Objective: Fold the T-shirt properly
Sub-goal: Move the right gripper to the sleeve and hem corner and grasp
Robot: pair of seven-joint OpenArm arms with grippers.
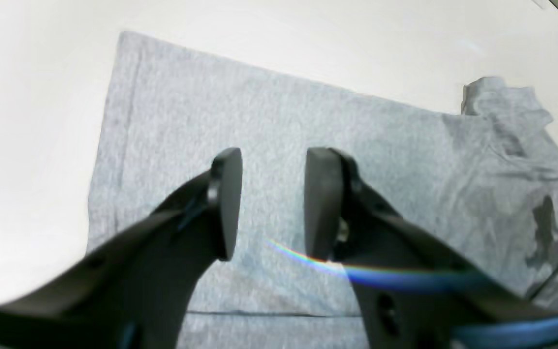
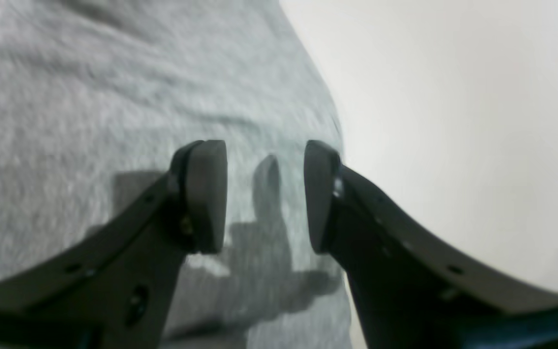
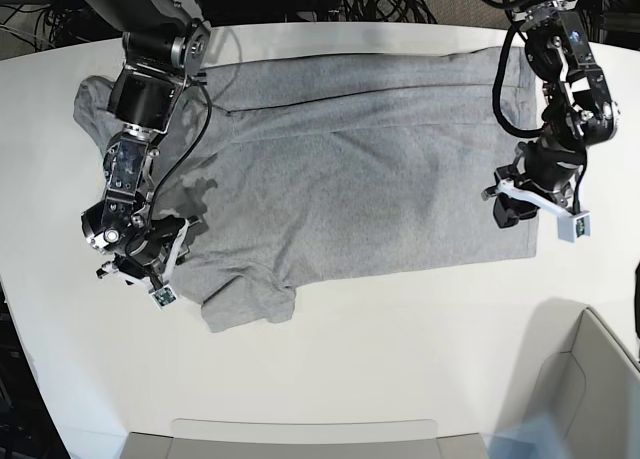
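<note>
- Your left fingers [image 1: 271, 203] stand apart with nothing between them, hanging over the plain grey cloth near the hem end of the T-shirt [image 1: 279, 135].
- Your right fingers [image 2: 264, 194] are also spread and hold nothing; they hover above the shirt's edge, where cloth meets bare table [image 2: 453, 121], and their shadow falls on the fabric below.
- The T-shirt [image 3: 350, 169] lies spread across the far half of the table [image 3: 380, 359], with a long fold running along its far edge.
- In the base view, one sleeve [image 3: 245, 304] bunches at the near edge, and another sticks out behind the right arm [image 3: 140, 99], partly hidden by it.
- In the left wrist view you can see dark marks on the crumpled cloth at the right edge, but they are too blurred to read as lettering.
- Both wrist views are soft, and the finger bases are cut off by the frame.
- In the base view the fingertips themselves are hard to make out under the wrists.
- A pale box [image 3: 590, 399] shows at the near corner, cut off by the frame.
</note>
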